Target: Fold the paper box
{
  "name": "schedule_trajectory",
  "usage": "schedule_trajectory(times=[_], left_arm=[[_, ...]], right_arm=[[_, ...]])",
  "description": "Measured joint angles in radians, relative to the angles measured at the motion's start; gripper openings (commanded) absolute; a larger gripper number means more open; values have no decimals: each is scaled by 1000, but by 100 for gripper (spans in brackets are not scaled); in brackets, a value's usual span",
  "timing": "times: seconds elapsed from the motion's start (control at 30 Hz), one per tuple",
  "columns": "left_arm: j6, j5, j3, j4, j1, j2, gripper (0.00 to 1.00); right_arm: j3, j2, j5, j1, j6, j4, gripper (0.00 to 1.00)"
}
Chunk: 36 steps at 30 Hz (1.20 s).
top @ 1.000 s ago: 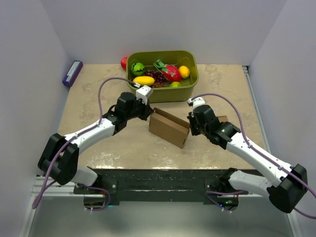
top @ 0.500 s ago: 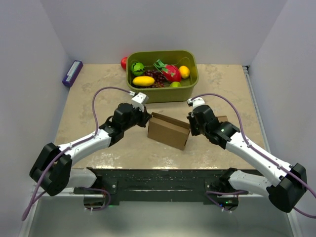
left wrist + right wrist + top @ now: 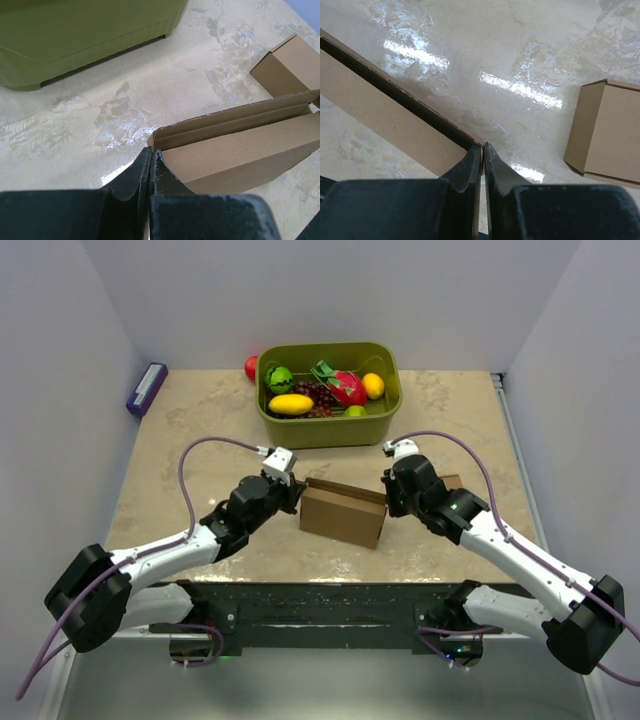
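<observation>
Paper box [image 3: 343, 515] lies mid-table [image 3: 180, 430] between both arms, long open top up. Left gripper [image 3: 151, 152] is closed tight, tips at the box's left end corner. Right gripper [image 3: 483, 147] is nearly closed with a thin slit, tips at the right end corner; can't tell if either pinches cardboard. Small cardboard cube [image 3: 605, 132] sits just right of it. Farther back is a green bin [image 3: 330, 430] of toy fruit.
</observation>
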Motion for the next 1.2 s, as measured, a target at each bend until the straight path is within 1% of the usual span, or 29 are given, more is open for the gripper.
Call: schedule_trajectory(times=[0.13,0.43,0.7,0.9,1.2], left_arm=[[0,-43,-13,5,-23,-17,0],[7,-164,-73,47,-105,-63,0],[22,-344,-138,125,-227,-86,0],[49,-470,-170,175,-313,-93,0],[66,-564,-190,215,-379,-90,0]], right_arm=[[0,-6,-5,0,36,-6,0],[0,-6,-4,0,156,-26,0],[0,-8,-8,-1,258,-44,0],[0,-20,-16,-2,295,-57,0],[-1,-39,-32,-2,333,-74,0]])
